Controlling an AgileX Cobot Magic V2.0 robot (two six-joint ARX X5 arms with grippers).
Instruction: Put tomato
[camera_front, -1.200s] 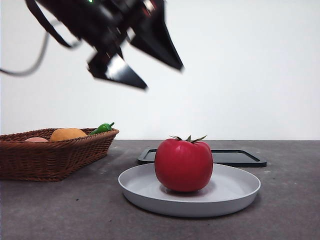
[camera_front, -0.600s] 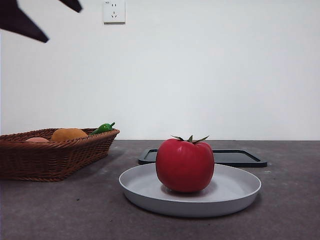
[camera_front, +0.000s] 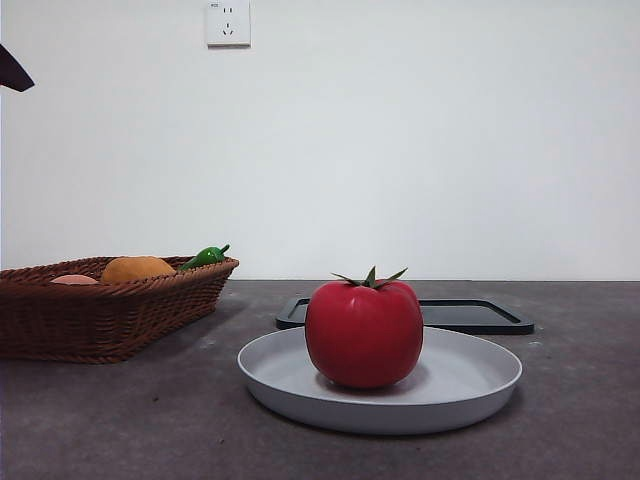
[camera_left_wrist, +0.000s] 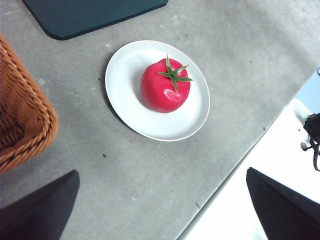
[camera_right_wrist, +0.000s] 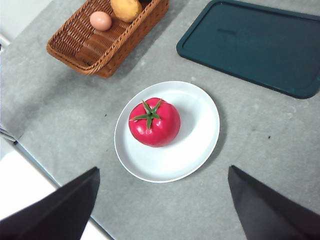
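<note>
Tomato (camera_front: 364, 333) sits upright on the white plate (camera_front: 470, 385), calyx up. Both grippers, left (camera_left_wrist: 160, 210) and right (camera_right_wrist: 162, 210), hang high above the plate, jaws wide, empty; neither clearly nearer.

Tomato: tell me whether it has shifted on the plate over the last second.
Yes, slightly. Against the white plate, which has not moved, the tomato has edged a little toward the basket side, and its calyx has turned. It sits free on the plate.
</note>
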